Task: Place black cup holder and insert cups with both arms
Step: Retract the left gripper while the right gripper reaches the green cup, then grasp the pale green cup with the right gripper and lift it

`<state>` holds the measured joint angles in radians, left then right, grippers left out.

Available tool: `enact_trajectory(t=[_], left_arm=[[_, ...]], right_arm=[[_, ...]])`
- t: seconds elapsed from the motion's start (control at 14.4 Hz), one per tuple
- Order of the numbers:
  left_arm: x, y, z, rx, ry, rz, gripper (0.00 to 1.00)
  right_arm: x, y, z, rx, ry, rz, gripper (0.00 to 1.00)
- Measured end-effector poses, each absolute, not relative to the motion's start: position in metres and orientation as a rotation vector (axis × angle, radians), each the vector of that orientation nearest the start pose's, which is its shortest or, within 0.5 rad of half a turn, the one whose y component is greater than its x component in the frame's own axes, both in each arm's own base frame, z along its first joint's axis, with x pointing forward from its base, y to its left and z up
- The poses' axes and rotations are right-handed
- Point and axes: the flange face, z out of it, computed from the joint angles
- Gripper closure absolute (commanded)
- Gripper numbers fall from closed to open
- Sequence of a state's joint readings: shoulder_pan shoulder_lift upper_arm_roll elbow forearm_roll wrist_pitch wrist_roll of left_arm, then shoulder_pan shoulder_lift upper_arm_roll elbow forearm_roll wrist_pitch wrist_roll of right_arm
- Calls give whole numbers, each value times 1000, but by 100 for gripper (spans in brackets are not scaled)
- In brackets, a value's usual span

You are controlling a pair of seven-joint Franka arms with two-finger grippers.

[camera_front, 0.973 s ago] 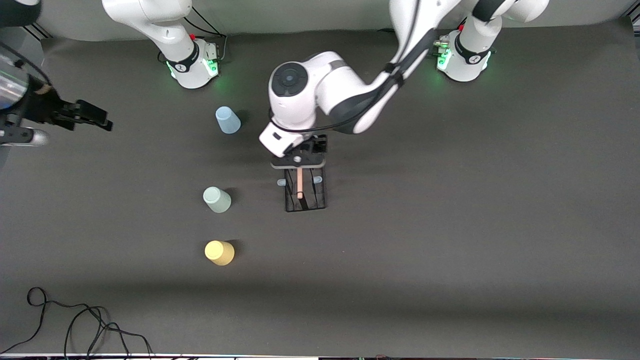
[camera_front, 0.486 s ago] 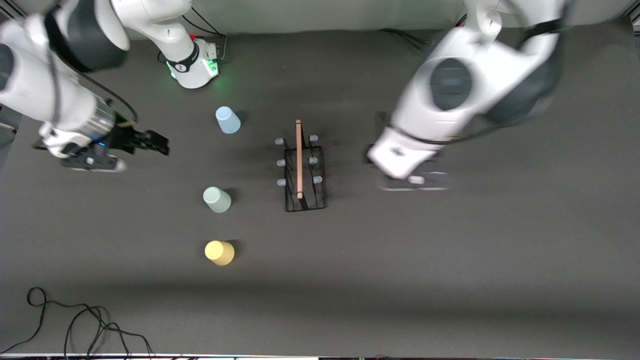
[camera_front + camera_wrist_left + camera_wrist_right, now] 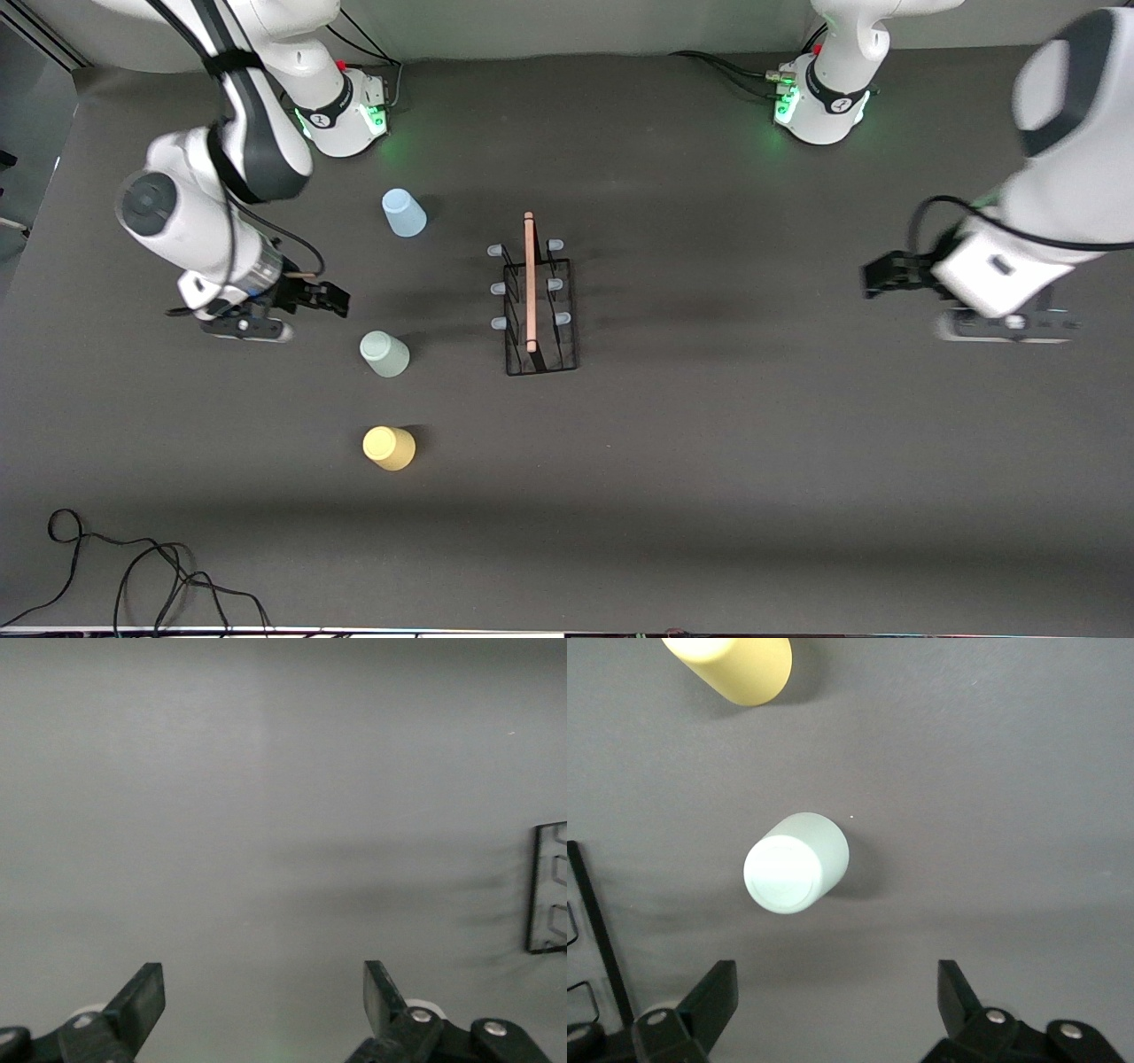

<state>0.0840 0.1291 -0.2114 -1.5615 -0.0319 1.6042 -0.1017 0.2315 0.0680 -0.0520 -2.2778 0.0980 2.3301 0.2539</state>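
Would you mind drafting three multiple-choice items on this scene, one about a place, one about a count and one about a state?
1. Which cup stands nearest the front camera?
A. the light blue cup
B. the mint green cup
C. the yellow cup

2. How many cups sit on the black cup holder's prongs?
A. none
B. one
C. three

3. How is the right gripper?
A. shut on the mint green cup
B. open, holding nothing
C. shut on the holder's handle

Key:
1 C: the yellow cup lies lowest in the front view, below the mint green cup and the light blue cup.
2 A: the black cup holder shows all its pale prong caps bare, and all three cups stand on the table.
3 B: in the right wrist view the right gripper has its fingers spread apart with only table between them.
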Motion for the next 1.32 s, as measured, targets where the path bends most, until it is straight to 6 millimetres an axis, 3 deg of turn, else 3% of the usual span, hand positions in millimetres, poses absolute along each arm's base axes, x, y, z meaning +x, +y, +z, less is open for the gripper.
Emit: enact_trajectory(t=[0.14, 0.28, 0.83, 0.9, 0.97, 1.04, 1.32], left_arm=[[587, -36, 565, -3191, 21, 131, 0], [585, -19, 572, -3178, 6, 107, 0], [578, -13, 590, -3115, 82, 58, 0], [577, -14, 591, -3114, 91, 56, 0], [577, -17, 592, -3114, 98, 52, 0], [575, -19, 594, -3113, 105, 52, 0], [571, -20, 594, -3107, 115, 93, 0]], right_arm=[[518, 103, 303, -3053, 238, 36, 0], [520, 112, 287, -3049, 232, 22, 0], [521, 143, 231, -3056, 252, -52, 0], [521, 143, 223, -3059, 255, -56, 9], [522, 141, 215, -3061, 259, -58, 62], [522, 140, 209, -3064, 263, -59, 100], [525, 139, 215, -3063, 267, -52, 100]])
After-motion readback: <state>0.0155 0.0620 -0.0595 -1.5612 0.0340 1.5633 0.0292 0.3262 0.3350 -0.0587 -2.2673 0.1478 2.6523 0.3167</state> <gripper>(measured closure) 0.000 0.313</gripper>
